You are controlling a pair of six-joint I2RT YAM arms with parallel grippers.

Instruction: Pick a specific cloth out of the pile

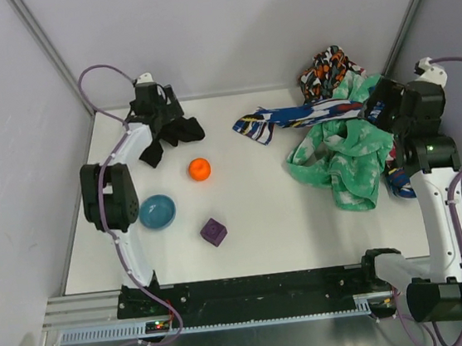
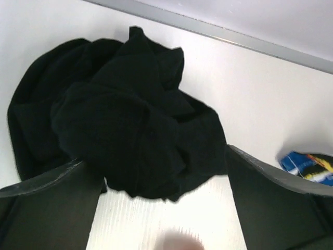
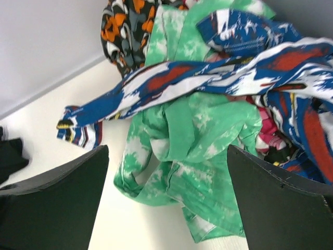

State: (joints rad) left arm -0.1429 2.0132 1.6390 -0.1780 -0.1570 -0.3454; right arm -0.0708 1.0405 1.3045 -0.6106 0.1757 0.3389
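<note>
1. Where the white table (image 1: 287, 225) reaches its far left corner, the cloth (image 1: 178, 132), small, plain and black, lies crumpled on the surface, well apart from the pile (image 1: 341, 152).
2. Left gripper (image 2: 156, 156): its jaws are spread wide just above the cloth. In the left wrist view the black folds bulge between the two dark fingers (image 2: 47, 182) and brush the left one, but nothing is clamped.
3. Right gripper (image 3: 167, 148): its jaws are also spread wide and grip nothing. It hangs over the pile at the far right of the table.
4. The pile is a loose heap. A green-and-white mottled cloth (image 3: 197, 135) lies nearest the arms. A blue-white-red patterned cloth (image 1: 279, 119) drapes across it, with one long strip trailing left onto bare table. An orange-black-white fabric (image 1: 327, 66) is bunched against the back wall.
5. Between the cloth and the arm bases sit an orange ball (image 1: 200, 169), a teal bowl (image 1: 157, 211) and a purple cube (image 1: 213, 232), each apart from the others.
</note>
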